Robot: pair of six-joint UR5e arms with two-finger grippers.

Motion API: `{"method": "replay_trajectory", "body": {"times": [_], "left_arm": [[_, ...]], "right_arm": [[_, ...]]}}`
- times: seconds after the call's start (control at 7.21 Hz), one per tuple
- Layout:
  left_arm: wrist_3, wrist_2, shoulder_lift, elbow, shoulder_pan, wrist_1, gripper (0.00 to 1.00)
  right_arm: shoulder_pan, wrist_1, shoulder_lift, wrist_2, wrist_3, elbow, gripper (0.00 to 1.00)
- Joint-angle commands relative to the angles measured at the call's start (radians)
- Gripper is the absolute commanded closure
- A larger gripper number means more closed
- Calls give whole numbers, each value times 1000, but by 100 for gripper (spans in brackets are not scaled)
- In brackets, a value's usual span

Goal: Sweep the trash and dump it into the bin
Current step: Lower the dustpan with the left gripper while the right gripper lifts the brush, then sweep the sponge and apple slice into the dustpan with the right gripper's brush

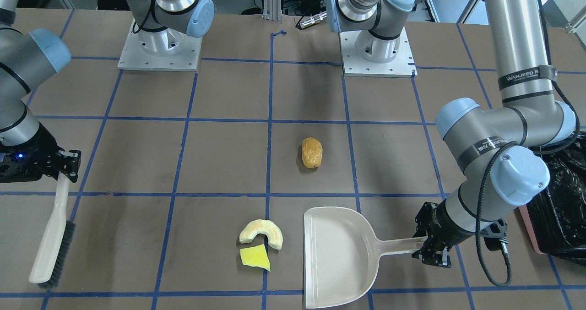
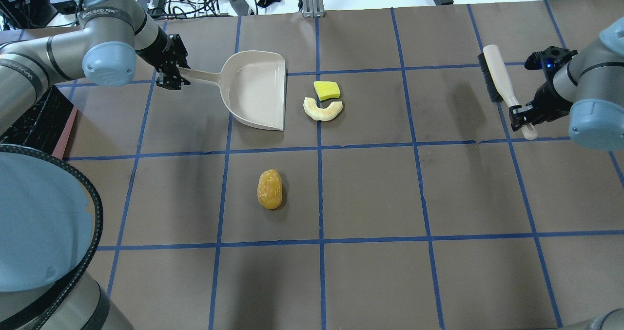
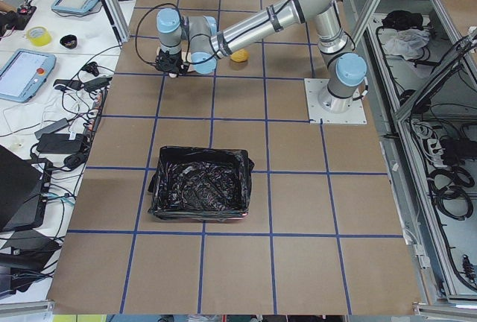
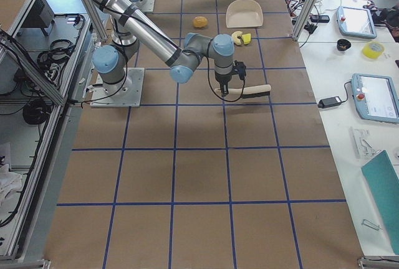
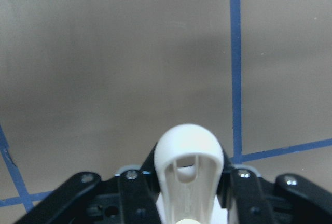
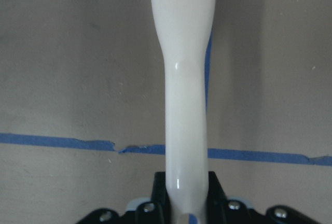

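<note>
The trash lies on the brown table: an orange-brown lump (image 1: 311, 152) (image 2: 269, 189) by itself, and a cream crescent rind (image 1: 261, 228) (image 2: 321, 111) touching a yellow scrap (image 1: 255, 257) (image 2: 326, 90). Just beside these two sits the open mouth of the beige dustpan (image 1: 339, 259) (image 2: 256, 93). My left gripper (image 1: 429, 247) (image 2: 173, 74) is shut on its handle (image 5: 189, 154). My right gripper (image 1: 67, 164) (image 2: 524, 116) is shut on the handle (image 6: 184, 79) of the beige brush (image 1: 52, 246) (image 2: 496, 74), far from the trash. The bin (image 3: 200, 210), lined with a black bag, stands behind my left arm.
Both arm bases (image 1: 159, 49) (image 1: 377, 53) are bolted at the table's robot side. The bin's edge (image 1: 556, 209) (image 2: 63, 135) shows next to the left arm's elbow. Blue tape lines grid the table. Cables and tablets lie on side benches beyond the table.
</note>
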Motion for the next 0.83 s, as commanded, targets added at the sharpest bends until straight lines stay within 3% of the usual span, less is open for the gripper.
{"method": "replay_trajectory", "body": {"times": [0.0,0.69], "left_arm": [[8,-1,-9,-1,-3,-17,100],[-1,10,-28,-13,-42,-10,100]], "right_arm": [[112,110,6,1,207,-90,83],[504,125,127,-6,668,-178,84]]}}
